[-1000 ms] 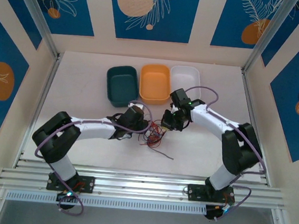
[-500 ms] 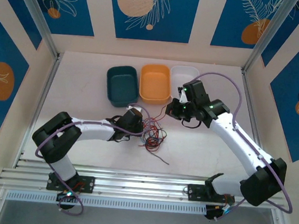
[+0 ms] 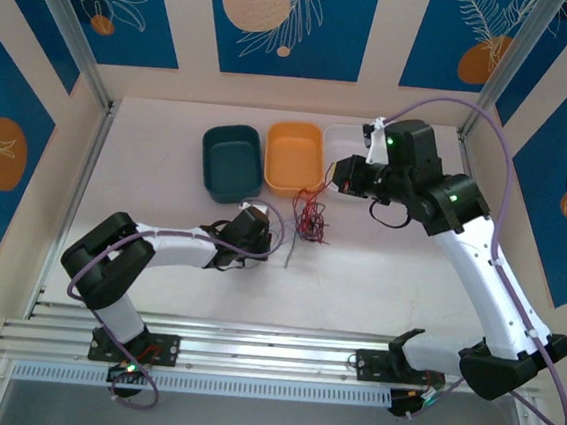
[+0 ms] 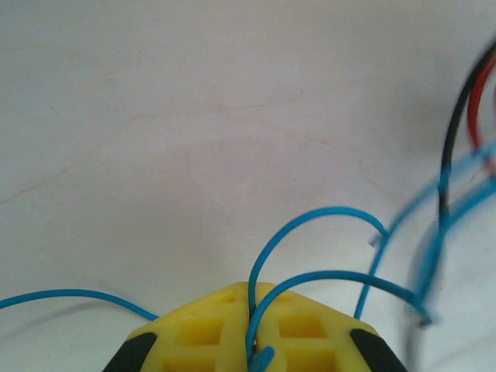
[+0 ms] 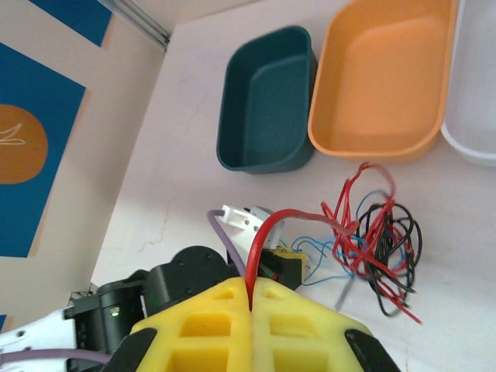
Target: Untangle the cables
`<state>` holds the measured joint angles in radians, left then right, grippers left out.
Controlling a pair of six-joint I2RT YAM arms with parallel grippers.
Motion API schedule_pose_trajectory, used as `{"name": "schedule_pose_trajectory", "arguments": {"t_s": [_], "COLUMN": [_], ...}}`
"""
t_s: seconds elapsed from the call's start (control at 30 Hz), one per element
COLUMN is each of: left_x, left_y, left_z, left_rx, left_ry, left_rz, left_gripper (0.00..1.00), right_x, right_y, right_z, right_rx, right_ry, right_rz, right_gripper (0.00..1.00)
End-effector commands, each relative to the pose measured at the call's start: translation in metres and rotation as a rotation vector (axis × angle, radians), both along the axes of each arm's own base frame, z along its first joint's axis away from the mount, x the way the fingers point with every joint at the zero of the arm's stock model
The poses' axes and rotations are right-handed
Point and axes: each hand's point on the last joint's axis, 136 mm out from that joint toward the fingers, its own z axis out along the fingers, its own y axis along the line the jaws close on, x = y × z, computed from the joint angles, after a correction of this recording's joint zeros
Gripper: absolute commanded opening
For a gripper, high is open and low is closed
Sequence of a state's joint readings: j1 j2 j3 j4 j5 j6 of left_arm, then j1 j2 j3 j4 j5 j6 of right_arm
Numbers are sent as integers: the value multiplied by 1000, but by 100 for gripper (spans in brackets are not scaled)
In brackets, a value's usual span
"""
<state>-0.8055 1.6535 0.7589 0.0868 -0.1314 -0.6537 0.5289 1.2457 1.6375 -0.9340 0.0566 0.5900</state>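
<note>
The left claw [image 4: 250, 333] has its yellow fingers pressed together, pinching a blue cable [image 4: 333, 208]. The cable comes out of the seam between the fingers and arches up and to the right over the pale table [image 4: 155, 116]. A second blue loop rises beside it, and another blue run trails off to the left. At the right edge of that wrist view, black and red strands blur past.

From above, this claw [image 3: 266, 239] sits low near the table's middle, with the cables [image 3: 310, 218] just to its right.

The right claw [image 5: 252, 298] is also closed, gripping a red cable [image 5: 260, 240] that curves up from between its fingers and leads into the tangle [image 5: 376, 248] of red, black and blue. The tangle lies below and ahead of this claw, and thin blue strands run from it toward the left claw [image 5: 288, 262]. I cannot tell whether the tangle touches the table.

From above, the right claw [image 3: 339, 175] is raised near the far side, and the cables hang down from it.

Beyond the tangle stand three bins in a row, close side by side: teal [image 5: 267, 101], orange [image 5: 380, 77] and white [image 5: 477, 93]. The tangle is nearest the orange one [image 3: 294, 156].
</note>
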Motion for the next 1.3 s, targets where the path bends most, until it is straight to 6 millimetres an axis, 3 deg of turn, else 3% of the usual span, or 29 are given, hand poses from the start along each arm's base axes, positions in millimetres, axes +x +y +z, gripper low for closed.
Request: {"name": "schedule_pose_trajectory", "arguments": {"t_s": [0.0, 0.13, 0.23, 0.33, 0.57, 0.83, 1.03, 1.13, 1.27], "left_x": [-1, 0, 1, 1, 0, 0, 6, 11, 23], "left_y": [11, 12, 10, 11, 19, -16, -62, -79, -91], "left_z": [-6, 1, 17, 37, 89, 140, 176, 178, 163], "left_rx": [19, 3, -22, -48, -85, -258, -416, -409, -372], "left_ry": [13, 1, -20, -52, -150, -248, -392, -433, -420], "left_rz": [27, 30, 21, 22, 14, -130, -270, -323, -333], "left_gripper": [0, 3, 14, 31, 57, 99, 100, 100, 100], "right_x": [-8, -13, -16, -15, -12, -16, -20, -24, -30], "right_y": [-8, -10, -12, -13, -8, 0, 4, 7, 11], "right_z": [27, 42, 42, 31, -4, -11, -9, -4, 3], "right_rx": [-18, -17, -23, -44, -83, -59, -28, -13, 13], "right_ry": [-72, -100, -102, -81, -6, -5, -7, -12, -21], "right_rz": [22, 32, 34, 29, 45, 76, 90, 107, 137], "right_gripper": [0, 0, 0, 0, 0, 0, 0, 0, 0]}}
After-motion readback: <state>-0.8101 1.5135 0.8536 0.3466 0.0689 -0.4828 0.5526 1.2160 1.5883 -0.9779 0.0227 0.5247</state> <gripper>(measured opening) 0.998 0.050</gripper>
